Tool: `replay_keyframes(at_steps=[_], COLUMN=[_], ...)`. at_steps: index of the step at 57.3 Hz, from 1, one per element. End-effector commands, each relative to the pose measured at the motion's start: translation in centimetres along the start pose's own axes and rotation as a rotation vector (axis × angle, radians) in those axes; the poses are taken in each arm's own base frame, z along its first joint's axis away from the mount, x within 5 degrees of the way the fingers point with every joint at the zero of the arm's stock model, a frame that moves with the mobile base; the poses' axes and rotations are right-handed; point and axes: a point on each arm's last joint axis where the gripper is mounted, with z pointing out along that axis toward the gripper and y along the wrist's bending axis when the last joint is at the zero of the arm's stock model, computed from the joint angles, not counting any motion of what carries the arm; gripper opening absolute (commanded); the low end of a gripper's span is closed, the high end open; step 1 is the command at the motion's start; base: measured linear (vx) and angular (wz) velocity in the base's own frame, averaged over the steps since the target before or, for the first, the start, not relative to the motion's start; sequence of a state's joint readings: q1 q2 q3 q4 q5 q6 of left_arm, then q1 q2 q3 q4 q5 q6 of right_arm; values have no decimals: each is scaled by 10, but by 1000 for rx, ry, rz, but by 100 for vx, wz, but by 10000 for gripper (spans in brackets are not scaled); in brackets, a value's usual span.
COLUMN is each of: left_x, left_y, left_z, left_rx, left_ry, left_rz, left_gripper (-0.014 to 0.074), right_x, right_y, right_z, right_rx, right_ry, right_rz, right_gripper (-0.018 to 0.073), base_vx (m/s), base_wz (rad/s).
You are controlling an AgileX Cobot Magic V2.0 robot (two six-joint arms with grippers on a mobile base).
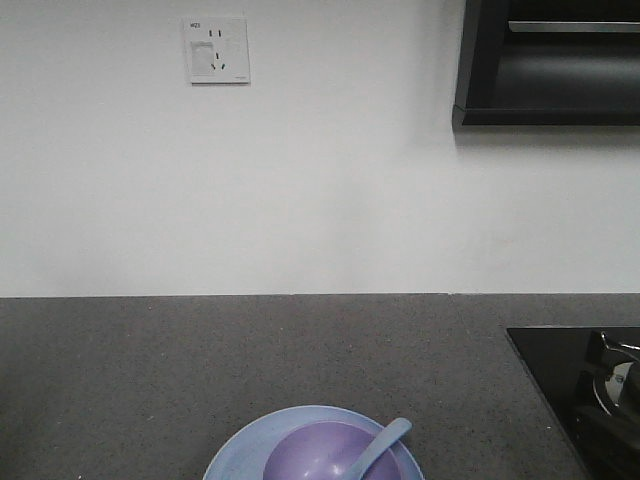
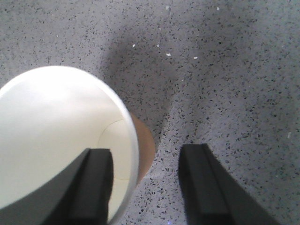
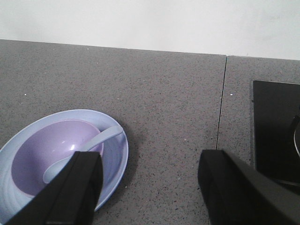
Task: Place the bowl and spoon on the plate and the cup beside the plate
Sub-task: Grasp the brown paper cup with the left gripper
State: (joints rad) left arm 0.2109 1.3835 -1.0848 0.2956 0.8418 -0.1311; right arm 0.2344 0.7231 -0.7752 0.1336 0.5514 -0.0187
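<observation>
The light-blue plate [image 1: 232,448] lies at the counter's near edge, with the lavender bowl [image 1: 310,458] on it. The pale spoon [image 1: 386,444] rests in the bowl, handle over its right rim. In the right wrist view my right gripper [image 3: 150,187] is open over bare counter, just right of the plate [image 3: 116,157], bowl [image 3: 47,145] and spoon [image 3: 101,137]. The cup [image 2: 56,126], cream inside and brown outside, stands upright in the left wrist view. My left gripper [image 2: 147,187] is open and straddles its right wall, one finger over the inside and the other out over the counter.
A black stove top [image 1: 590,390] is set into the counter's right end, also visible in the right wrist view as the stove top [image 3: 276,126]. Behind the counter rises a white wall with an outlet [image 1: 216,50] and a dark cabinet [image 1: 550,60].
</observation>
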Motion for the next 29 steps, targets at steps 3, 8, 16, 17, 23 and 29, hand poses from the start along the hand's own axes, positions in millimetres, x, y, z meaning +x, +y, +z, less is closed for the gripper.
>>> replay_keyframes(at_steps=[3, 8, 16, 17, 23, 29], left_x=[-11, -10, -10, -10, -9, -6], left_y=[5, 6, 11, 12, 16, 19], left_z=[-17, -20, -30, -32, -47, -67], left_rx=[-12, -14, -43, -49, -72, -71], left_ry=[-100, -103, -145, -153, -209, -283], left_rz=[-8, -8, 9, 13, 19, 2], left_gripper=[274, 185, 47, 33, -8, -7], right_x=[-15, -15, -16, -16, -16, -16], right_y=[0, 0, 0, 0, 0, 0], right_z=[-6, -6, -6, -6, -6, -6], right_rx=[8, 8, 8, 8, 8, 8], right_ry=[-108, -108, -112, -112, -113, -117], right_rz=[-16, -16, -16, -16, -15, -15], right_gripper=[508, 508, 508, 508, 508, 508], base_vx=[0, 0, 0, 0, 0, 0], base_wz=[0, 0, 0, 0, 0, 0])
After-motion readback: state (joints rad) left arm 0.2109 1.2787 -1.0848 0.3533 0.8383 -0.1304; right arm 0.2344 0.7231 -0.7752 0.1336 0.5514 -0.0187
